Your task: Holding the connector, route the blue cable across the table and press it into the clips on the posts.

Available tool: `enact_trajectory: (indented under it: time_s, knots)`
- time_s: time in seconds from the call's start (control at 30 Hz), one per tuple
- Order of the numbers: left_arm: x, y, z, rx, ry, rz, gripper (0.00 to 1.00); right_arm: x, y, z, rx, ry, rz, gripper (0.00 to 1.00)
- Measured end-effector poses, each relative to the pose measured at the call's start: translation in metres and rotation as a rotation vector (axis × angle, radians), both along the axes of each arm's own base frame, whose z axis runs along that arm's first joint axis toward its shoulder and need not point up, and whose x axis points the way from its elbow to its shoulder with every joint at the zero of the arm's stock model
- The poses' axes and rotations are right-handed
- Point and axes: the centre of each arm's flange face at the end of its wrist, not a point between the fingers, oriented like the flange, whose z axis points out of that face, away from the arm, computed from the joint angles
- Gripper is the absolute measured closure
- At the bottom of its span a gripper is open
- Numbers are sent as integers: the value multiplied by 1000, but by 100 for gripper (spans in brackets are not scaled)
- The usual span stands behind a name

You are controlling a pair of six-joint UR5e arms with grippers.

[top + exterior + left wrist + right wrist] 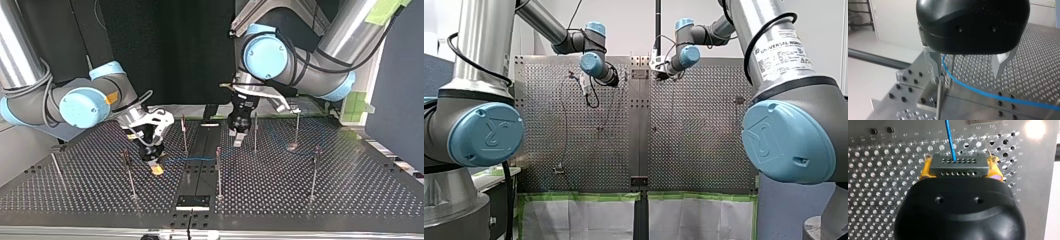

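Right wrist view: the grey connector (pixel 958 164) is clamped between the yellow pads (pixel 925 170) of my right gripper (pixel 958 168), just above the perforated table (pixel 880 195). The blue cable (pixel 950 140) leaves the connector's face and runs straight ahead. In the top view I see the connector low over the table, left of centre. The cable stretches toward that view's right, past a middle post (pixel 218 172). My left gripper (pixel 968 73) hangs over that run with its metal fingers (pixel 934 65) spread wide. The cable passes between them, close to one finger and a thin post (pixel 939 100). I cannot tell whether it touches either.
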Motion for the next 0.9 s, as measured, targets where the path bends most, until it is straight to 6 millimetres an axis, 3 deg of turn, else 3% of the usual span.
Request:
enact_trajectory:
  time_s: [0.47,0.9]
  knots:
    - [-47,-28,72,-65,-154,-64,0,-7,-6,1,-2,-1,-13,100]
    - [-49,-80,75,-34,-139,-67,0,-11,-9,2,1,-3,-24,100]
